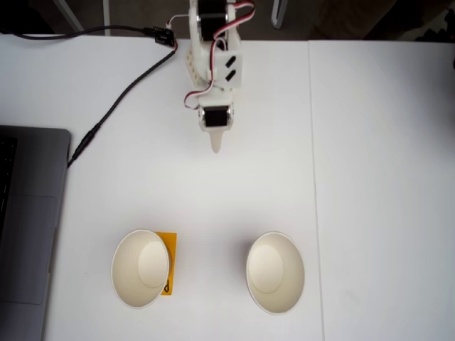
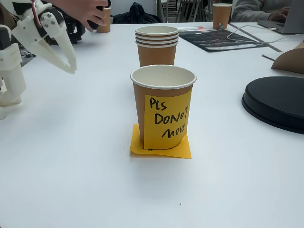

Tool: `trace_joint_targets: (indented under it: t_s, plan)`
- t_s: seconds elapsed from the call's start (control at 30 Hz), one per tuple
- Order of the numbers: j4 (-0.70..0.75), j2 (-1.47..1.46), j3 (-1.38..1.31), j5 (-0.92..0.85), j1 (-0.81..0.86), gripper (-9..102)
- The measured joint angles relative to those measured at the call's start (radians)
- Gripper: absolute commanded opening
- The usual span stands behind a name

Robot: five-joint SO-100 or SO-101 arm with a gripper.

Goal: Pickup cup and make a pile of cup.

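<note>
**Cup and stack of cups side by side, arm at the far edge**

In a fixed view from above, the left round brown paper cup (image 1: 141, 268) stands on an orange sticky note (image 1: 169, 264), well apart from the right stack of brown paper cups (image 1: 275, 272). The white two-finger gripper (image 1: 216, 145) hangs farther back, between them. A grey laptop (image 1: 28, 227) lies at the left edge, its black cable (image 1: 117, 103) running back toward the arm.
</note>
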Motion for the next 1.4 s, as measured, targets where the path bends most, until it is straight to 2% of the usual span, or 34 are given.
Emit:
trace_joint_targets:
  t_s: [0.17, 0.5, 0.7, 0.83, 1.0, 1.4]
  plan:
    - [-0.048, -0.183, -0.163, 0.000, 0.018, -7]
    - [-0.052, -0.480, -0.531, 0.000, 0.078, -6]
    - [-0.052, -0.575, -0.669, 0.000, 0.135, 6]
    - [-0.052, -0.606, -0.712, 0.000, 0.169, 15]
    - [-0.052, -0.643, -0.726, 0.000, 0.229, 21]
    - [-0.052, -0.733, -0.726, 0.000, 0.304, 24]
